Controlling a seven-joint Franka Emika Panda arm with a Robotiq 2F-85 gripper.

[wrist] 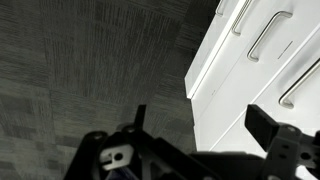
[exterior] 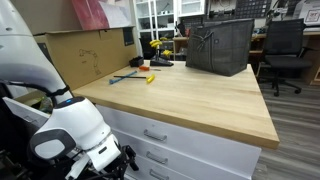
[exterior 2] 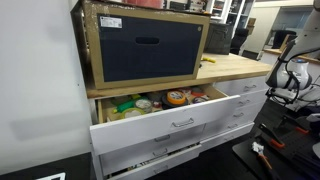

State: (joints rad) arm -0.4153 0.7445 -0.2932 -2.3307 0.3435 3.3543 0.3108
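Note:
My gripper [wrist: 200, 128] is open, its two black fingers spread wide with nothing between them. It hangs low beside the white drawer cabinet [wrist: 262, 70], over grey carpet [wrist: 80, 70]. The closed drawer fronts with metal handles [wrist: 268, 35] lie just beyond the right finger [wrist: 266, 127]. In both exterior views the white arm [exterior: 70, 135] [exterior 2: 291, 76] is down at the cabinet's side, below the wooden countertop [exterior: 190, 95]. At the cabinet's other end the top drawer [exterior 2: 170, 120] stands pulled out, with several colourful packages and tins inside.
On the countertop stand a dark fabric bin [exterior: 220, 46], a cardboard box [exterior: 85, 55] and small yellow and blue tools [exterior: 140, 75]. A framed dark box [exterior 2: 148, 45] sits above the open drawer. An office chair [exterior: 285, 50] stands behind.

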